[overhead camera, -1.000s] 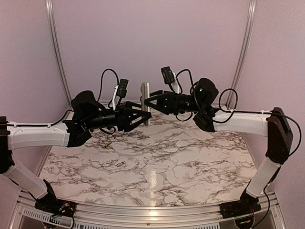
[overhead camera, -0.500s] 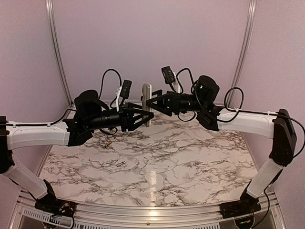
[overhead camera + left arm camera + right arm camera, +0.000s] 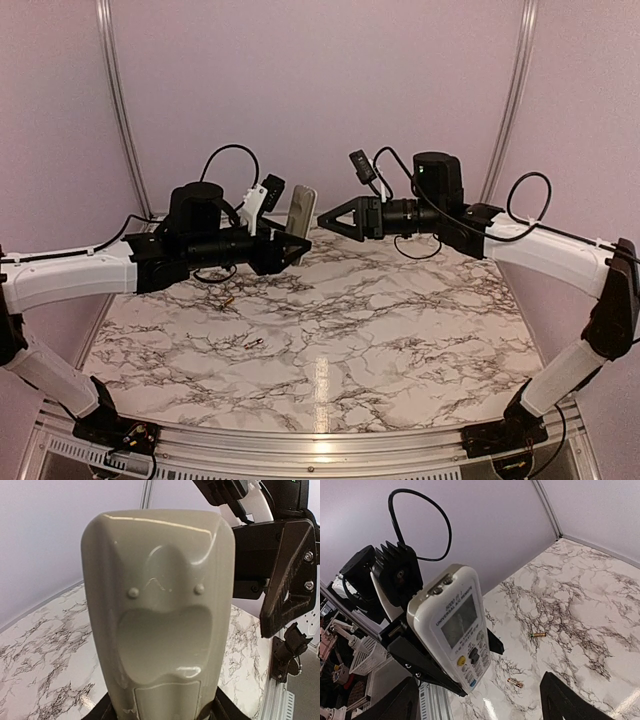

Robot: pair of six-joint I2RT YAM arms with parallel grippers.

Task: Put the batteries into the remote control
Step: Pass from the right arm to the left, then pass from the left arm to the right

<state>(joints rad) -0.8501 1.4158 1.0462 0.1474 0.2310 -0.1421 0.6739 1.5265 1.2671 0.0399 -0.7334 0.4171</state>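
Both arms reach over the marble bench (image 3: 420, 330) and meet above its far middle. The left fingers (image 3: 288, 247) clamp the lower end of the remote (image 3: 302, 213) and hold it upright in the air, probably to pass it to the right gripper. The right fingers (image 3: 335, 216) hang spread and empty just right of it, not touching. The batteries (image 3: 228, 300) lie loose on the left, awaiting pickup.

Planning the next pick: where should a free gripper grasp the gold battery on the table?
Across its middle, straight down from above: the gold battery lies flat on the marble table, a thin cylinder with room beside it for the fingers.
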